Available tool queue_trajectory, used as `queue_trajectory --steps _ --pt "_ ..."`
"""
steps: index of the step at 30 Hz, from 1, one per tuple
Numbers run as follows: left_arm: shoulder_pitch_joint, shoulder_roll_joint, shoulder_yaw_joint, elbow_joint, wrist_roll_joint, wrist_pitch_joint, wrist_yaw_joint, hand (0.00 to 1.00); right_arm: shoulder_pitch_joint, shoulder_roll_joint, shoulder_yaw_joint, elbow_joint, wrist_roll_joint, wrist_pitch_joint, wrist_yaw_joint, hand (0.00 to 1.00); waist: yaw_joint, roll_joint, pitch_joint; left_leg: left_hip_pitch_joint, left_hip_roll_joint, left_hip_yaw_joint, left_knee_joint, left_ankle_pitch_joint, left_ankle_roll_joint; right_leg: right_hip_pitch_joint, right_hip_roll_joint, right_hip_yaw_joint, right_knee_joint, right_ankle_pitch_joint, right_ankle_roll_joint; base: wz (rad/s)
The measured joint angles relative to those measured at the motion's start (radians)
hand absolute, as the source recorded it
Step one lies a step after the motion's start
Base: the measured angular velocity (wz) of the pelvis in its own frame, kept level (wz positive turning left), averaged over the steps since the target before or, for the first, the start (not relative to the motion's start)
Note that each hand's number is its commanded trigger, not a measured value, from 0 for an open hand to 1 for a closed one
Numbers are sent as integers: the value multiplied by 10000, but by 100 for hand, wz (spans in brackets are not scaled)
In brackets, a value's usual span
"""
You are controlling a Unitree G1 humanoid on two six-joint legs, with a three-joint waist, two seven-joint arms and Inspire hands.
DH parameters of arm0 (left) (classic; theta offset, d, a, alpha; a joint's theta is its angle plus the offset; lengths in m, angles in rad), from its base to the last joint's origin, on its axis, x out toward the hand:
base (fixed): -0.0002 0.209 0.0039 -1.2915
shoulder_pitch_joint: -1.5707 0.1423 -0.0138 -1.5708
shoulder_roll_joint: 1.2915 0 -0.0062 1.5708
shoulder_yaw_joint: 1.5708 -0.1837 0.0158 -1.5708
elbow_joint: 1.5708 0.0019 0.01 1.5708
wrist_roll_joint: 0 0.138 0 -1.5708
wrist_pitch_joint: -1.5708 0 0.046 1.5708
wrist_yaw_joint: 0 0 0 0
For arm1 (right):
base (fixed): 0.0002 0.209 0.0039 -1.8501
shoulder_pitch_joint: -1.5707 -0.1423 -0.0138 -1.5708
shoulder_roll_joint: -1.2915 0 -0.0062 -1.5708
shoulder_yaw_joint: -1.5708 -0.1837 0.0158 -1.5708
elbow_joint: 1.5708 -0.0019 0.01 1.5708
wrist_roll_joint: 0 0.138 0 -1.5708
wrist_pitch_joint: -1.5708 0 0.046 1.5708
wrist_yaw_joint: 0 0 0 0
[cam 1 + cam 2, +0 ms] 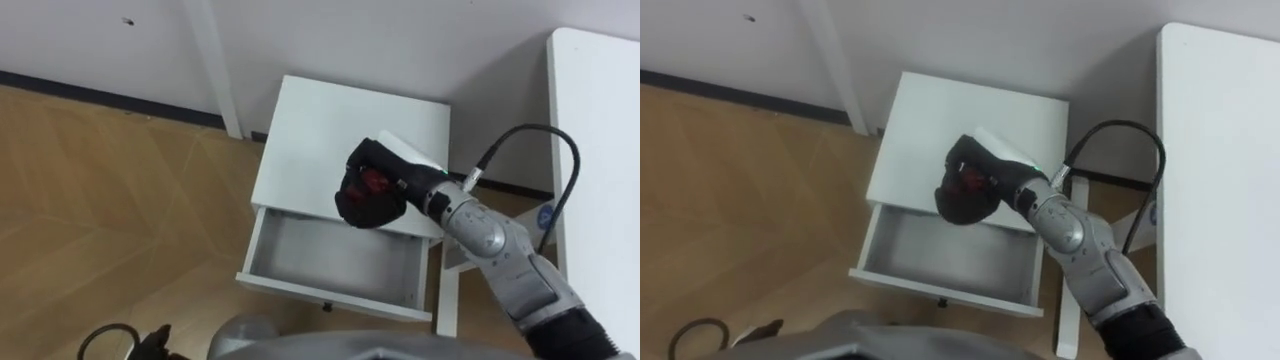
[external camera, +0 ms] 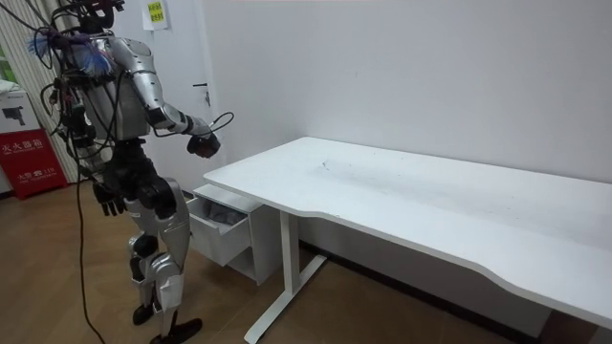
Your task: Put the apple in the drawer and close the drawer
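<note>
Gripping apple point(image 1: 374, 181), right hand point(image 1: 357, 207) over open drawer point(image 1: 330, 291), front toward robot

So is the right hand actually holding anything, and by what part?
Yes: the right hand is curled round a red apple, wrapping most of its body, above the open drawer. The left hand hangs at the side.

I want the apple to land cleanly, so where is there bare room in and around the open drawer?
The drawer is bare inside, wall to wall. The cabinet top is bare on its left and rear. It is crowded over that top's front right edge, where the right hand holds the apple.
</note>
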Motion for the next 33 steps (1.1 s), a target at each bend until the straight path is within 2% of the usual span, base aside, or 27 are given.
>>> queue_trajectory --steps 11,14,20,23,26,30,33 --pt "-29 0 -111 65 4 14 107 0 339 44 8 473 -59 27 317 0 -108 57 33 -91 -2 20 9 0 1 -31 4 -19 0 0 0 0" --pt "-66 -1 -109 77 3 17 91 0 385 55 6 476 -202 26 380 0 -106 93 19 -99 1 22 37 -1 1 -30 6 -15 3 0 1 0" --pt "-70 -108 -107 72 -13 15 56 0 403 176 1 835 -445 17 405 0 -105 278 -29 -101 10 21 124 -1 2 -18 -3 -24 3 0 0 0" --pt "-77 -175 -100 72 -5 14 -73 0 403 176 -2 854 -448 17 411 0 -108 390 -1 -101 18 28 144 -1 2 -7 -4 -24 3 0 1 0" --pt "-113 -185 -91 73 12 14 -120 0 406 180 -2 1001 -547 16 485 0 -102 451 -7 -98 18 31 111 1 4 23 5 -11 10 0 1 0" --pt "-130 -195 -84 60 17 31 -122 0 441 220 -5 1176 -680 27 496 0 -99 391 -25 -123 17 40 97 1 4 -12 12 11 12 0 1 0" --pt "-104 -201 -80 61 16 47 -113 0 442 227 -36 1175 -670 27 493 0 -133 292 -86 -89 7 41 130 3 5 -19 11 20 13 0 1 0"
